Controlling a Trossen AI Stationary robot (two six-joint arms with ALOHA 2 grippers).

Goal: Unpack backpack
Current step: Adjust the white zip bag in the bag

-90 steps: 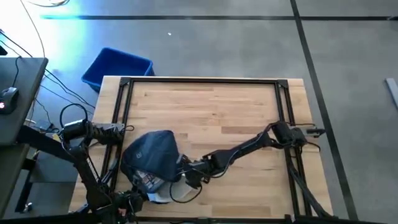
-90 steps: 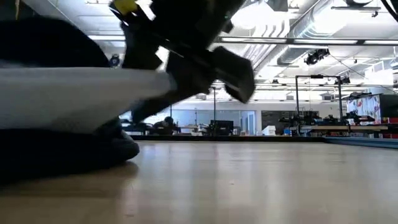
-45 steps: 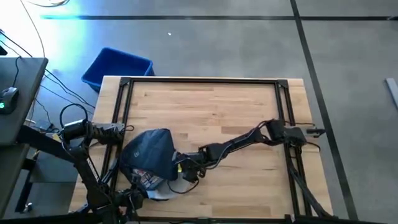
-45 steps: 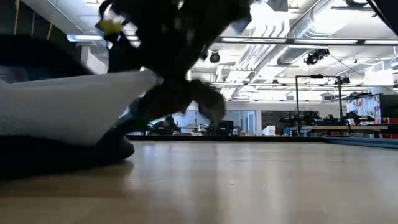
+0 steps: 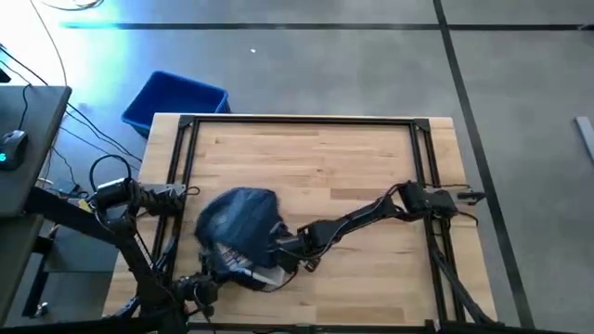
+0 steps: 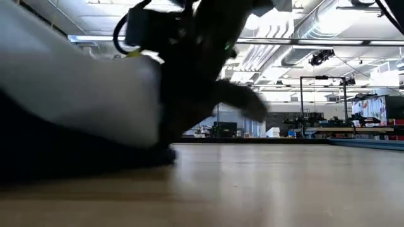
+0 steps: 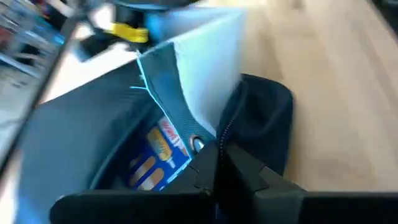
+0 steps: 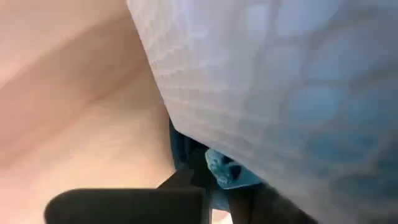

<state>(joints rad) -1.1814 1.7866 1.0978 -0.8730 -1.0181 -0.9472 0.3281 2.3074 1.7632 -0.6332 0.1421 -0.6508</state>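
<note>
Blue bin [image 5: 174, 100]: it sat on the floor, just past the far left corner of the table [image 5: 353, 167]. What was in it could not be seen.
Left gripper [image 5: 206, 289]: it was at the near left edge of the table, right by the backpack. In the left wrist view its fingers [image 7: 224, 177] were closed tight on the bag's open edge by the zipper.
Backpack [image 5: 243, 221]: it lay on the left part of the table, near the front. It was soft, dark blue and round, with its mouth pulled open.
Inside the backpack: a blue packet [image 7: 157, 163] with orange and red marks showed, seen best from the left wrist view. A big white flat thing [image 6: 88, 101] stuck out of the bag too.
Right gripper [image 5: 290, 258]: it was at the bag's right side, touching it. I could not tell how wide its fingers were.
Low view: it showed the white thing and the dark bag up close, not the packet.
</note>
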